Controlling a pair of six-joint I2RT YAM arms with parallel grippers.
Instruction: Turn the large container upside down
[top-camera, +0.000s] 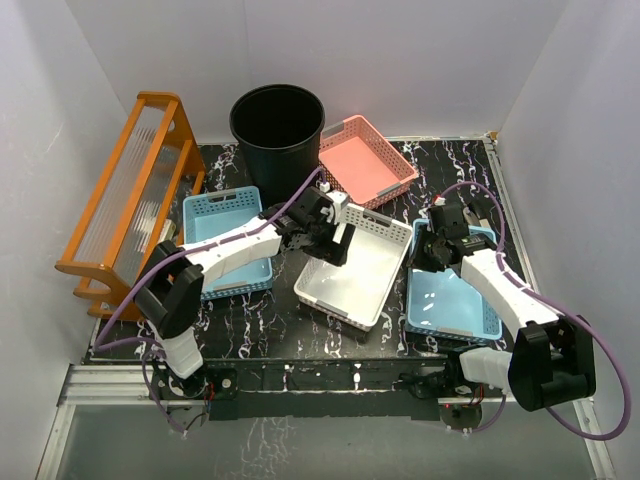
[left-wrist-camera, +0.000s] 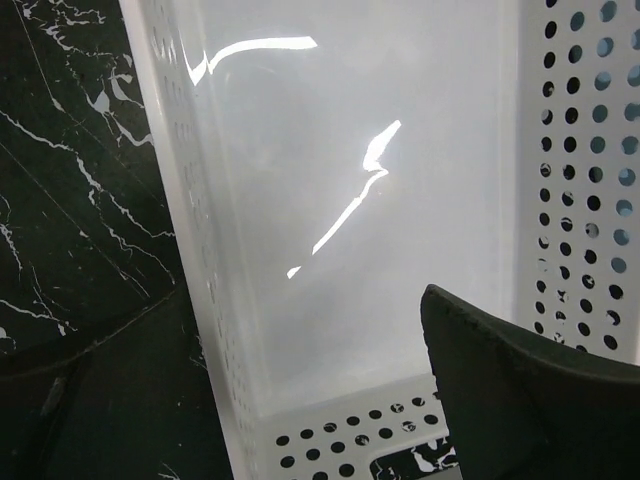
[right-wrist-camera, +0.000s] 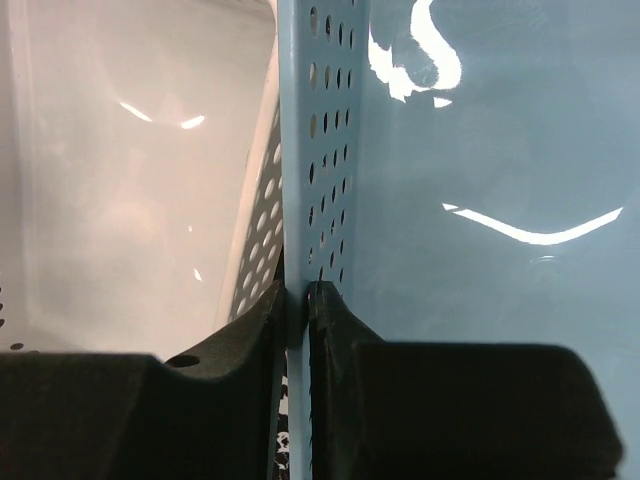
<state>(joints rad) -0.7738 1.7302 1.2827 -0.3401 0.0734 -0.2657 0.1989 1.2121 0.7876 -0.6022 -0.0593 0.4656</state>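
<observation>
Black marbled table (top-camera: 280, 320), white walls (top-camera: 420, 60) on three sides.

Task item: the large container (top-camera: 277, 128) stands upright, mouth up, at the table's far edge. It is beyond the left gripper (top-camera: 333, 240) and slightly to its left, apart from it. Neither arm touches it. A pink basket (top-camera: 362, 160) sits just beside the container, beyond both grippers.

Left gripper: hangs over the far corner of the white basket (top-camera: 352, 268). The wrist view looks down on that basket's glossy floor and perforated wall. Only one dark finger (left-wrist-camera: 520, 390) shows clearly, low on the right, but the jaws are spread wide.

Right gripper (right-wrist-camera: 298, 295): clenched on the perforated side wall of the blue basket (right-wrist-camera: 480, 150), with one finger inside and one outside. The white basket lies just beside the outer finger.

A second blue basket (top-camera: 228, 240) lies under the left forearm, left of that gripper. An orange rack (top-camera: 125, 200) stands further left.
</observation>
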